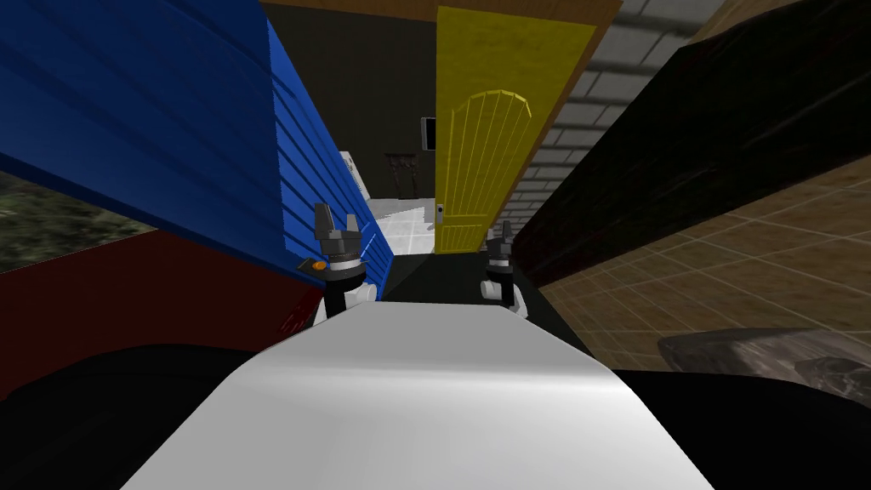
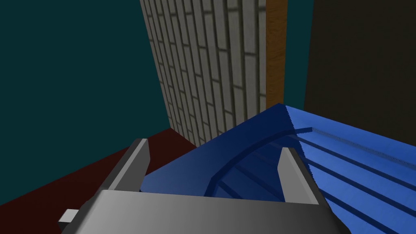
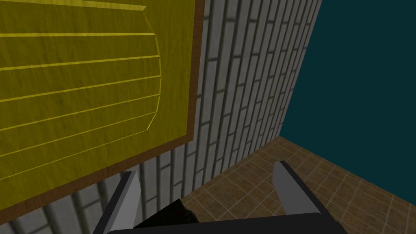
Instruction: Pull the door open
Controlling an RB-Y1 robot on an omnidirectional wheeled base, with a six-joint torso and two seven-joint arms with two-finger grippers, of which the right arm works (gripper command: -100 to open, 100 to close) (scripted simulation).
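Head view: blue door runs along my 10 o'clock as a long slatted leaf, its far edge near 12. Left gripper sits just beside that leaf; right gripper is at 1 o'clock, low. Left wrist view: left gripper spread, nothing pinched; the blue door shows beyond the fingers, and I cannot tell whether it touches them. Its top corner stands apart from the brown frame and brick wall behind, so I judge this leaf the task's door and already swung well out. Right wrist view: right gripper spread and idle, looking at a yellow door set shut in the brick wall above brown tiled floor. From the head, the yellow door is at 12 to 1 o'clock, with a small handle on its lower 9 o'clock edge. Risks: with no grip, any further pull depends on hooking the leaf's edge, and thin fingers could slide off. The leaf lies close along the left arm, so more swing could jam it against the forearm. The gap between the blue door and the dark wall at 2 o'clock is narrow, so turning the base could clip either side.
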